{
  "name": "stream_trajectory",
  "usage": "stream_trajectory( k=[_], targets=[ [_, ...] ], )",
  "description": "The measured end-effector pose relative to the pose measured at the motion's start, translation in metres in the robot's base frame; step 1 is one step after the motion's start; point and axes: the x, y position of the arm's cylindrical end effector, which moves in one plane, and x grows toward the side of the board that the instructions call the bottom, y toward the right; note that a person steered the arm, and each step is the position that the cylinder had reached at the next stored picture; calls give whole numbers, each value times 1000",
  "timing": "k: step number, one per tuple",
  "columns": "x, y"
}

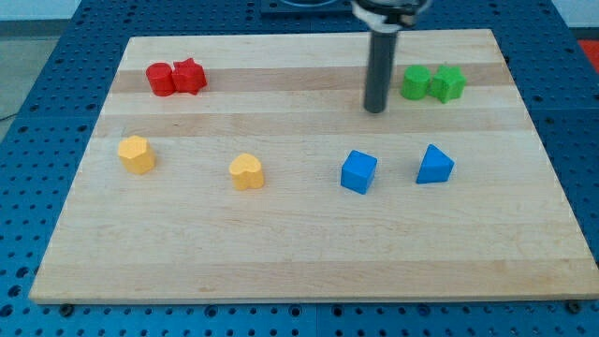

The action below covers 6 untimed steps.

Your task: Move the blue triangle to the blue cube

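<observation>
The blue triangle (434, 165) lies on the wooden board (309, 253) right of centre. The blue cube (358, 172) sits a short way to its left, with a clear gap between them. My tip (375, 109) is at the end of the dark rod, toward the view's top from both blue blocks. It stands above the cube and up-left of the triangle, touching neither.
Two green blocks (432, 83) sit side by side at the view's top right, just right of the rod. Two red blocks (175, 78) sit together at the top left. Two yellow blocks lie apart at the left (137, 154) and centre-left (247, 172).
</observation>
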Motion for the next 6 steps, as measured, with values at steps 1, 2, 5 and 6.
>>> stream_trajectory(
  k=[1, 2, 5, 6],
  targets=[
    [1, 76],
    [18, 121],
    [115, 64],
    [131, 40]
  ],
)
